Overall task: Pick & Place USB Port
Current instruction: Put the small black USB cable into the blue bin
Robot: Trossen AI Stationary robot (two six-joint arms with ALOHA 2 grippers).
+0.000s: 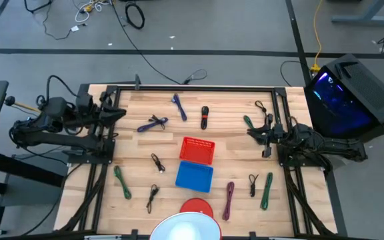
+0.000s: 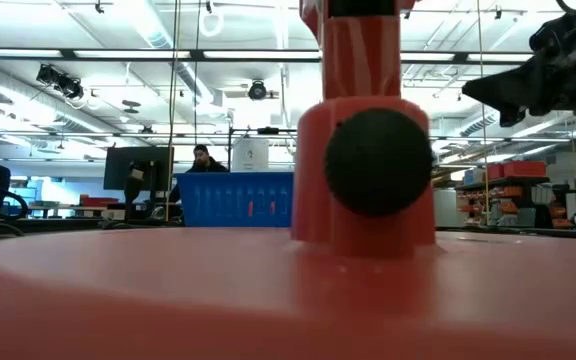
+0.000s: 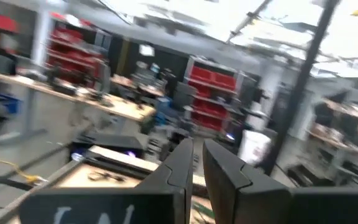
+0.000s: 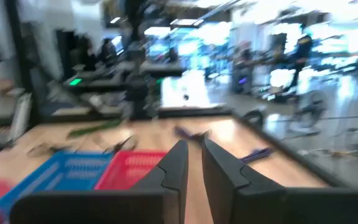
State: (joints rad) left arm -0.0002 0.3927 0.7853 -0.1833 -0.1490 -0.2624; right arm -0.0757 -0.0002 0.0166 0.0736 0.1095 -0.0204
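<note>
Several short bundled cables lie flat on the wooden table: two blue-purple ones (image 1: 152,124) (image 1: 179,107), a black-and-red one (image 1: 205,117), green ones (image 1: 122,181) (image 1: 267,190), a purple one (image 1: 229,200) and black ones (image 1: 157,163) (image 1: 253,185). My left gripper (image 1: 117,113) (image 3: 195,163) is raised over the table's far left part, shut and holding nothing. My right gripper (image 1: 251,133) (image 4: 194,158) is raised over the right side, near a green cable (image 1: 248,122), also shut and holding nothing.
A red basket (image 1: 197,151) and a blue basket (image 1: 194,176) stand one behind the other mid-table. A red round object (image 1: 195,207) (image 2: 368,170) at the near edge blocks most of the low view. A white dome (image 1: 187,228) sits in front of it. People work at benches behind the table.
</note>
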